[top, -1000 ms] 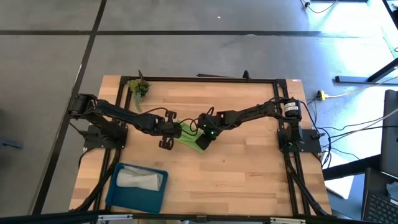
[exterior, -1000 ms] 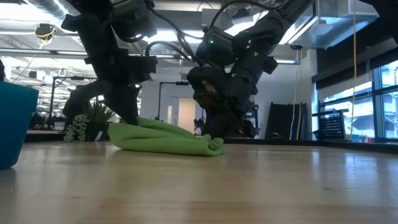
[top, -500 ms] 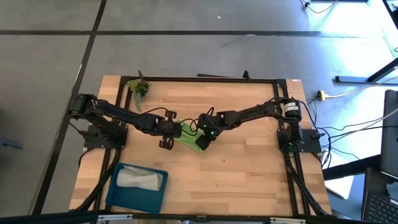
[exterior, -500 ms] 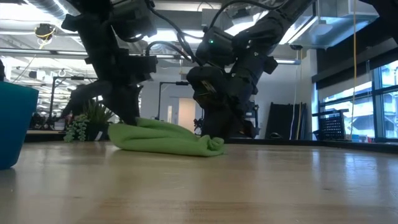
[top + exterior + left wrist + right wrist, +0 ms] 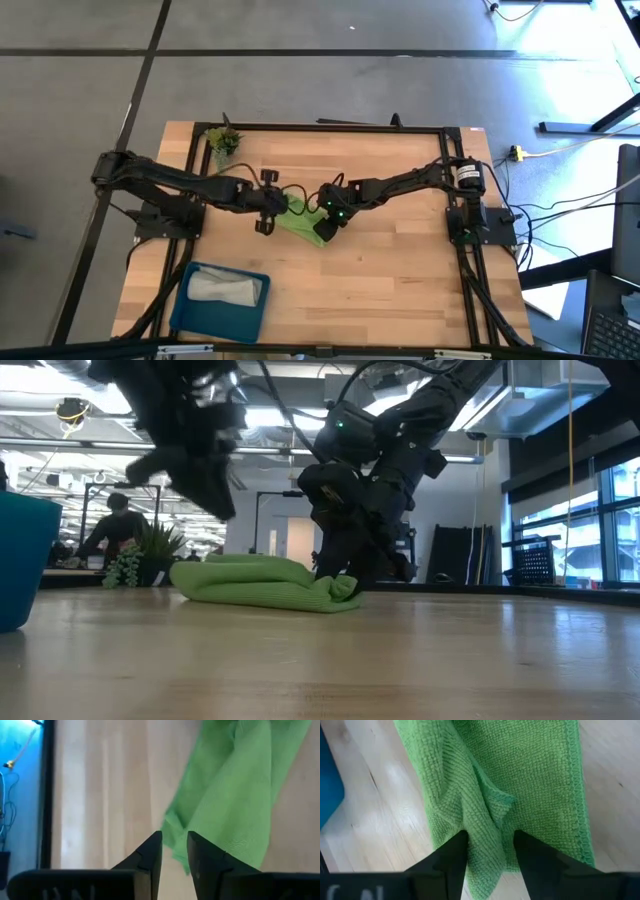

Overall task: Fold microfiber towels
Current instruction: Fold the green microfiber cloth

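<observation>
The lime green towel lies bunched and partly folded on the wooden table, near its middle. My left gripper hangs above the towel's left end, slightly open, with nothing between its fingers. My right gripper is down at the towel's right end, open, its fingers on either side of a raised fold. The light grey towel lies in the blue tray at the near left. My right gripper comes slanting down from the table's right. Its two fingers straddle a raised fold at the green towel's right end, which rests on the table. Whether the fingers touch the cloth I cannot tell.
A small green plant sprig sits at the table's far left corner. The blue tray stands tall at the left in the low view. A person shows in the room behind. Bare wood lies near and right of the towel.
My left gripper has let go of the green towel's left end and risen clear of it. That end has sunk and spread flatter. My right gripper has stayed at the towel's right end and its fingers have spread apart.
</observation>
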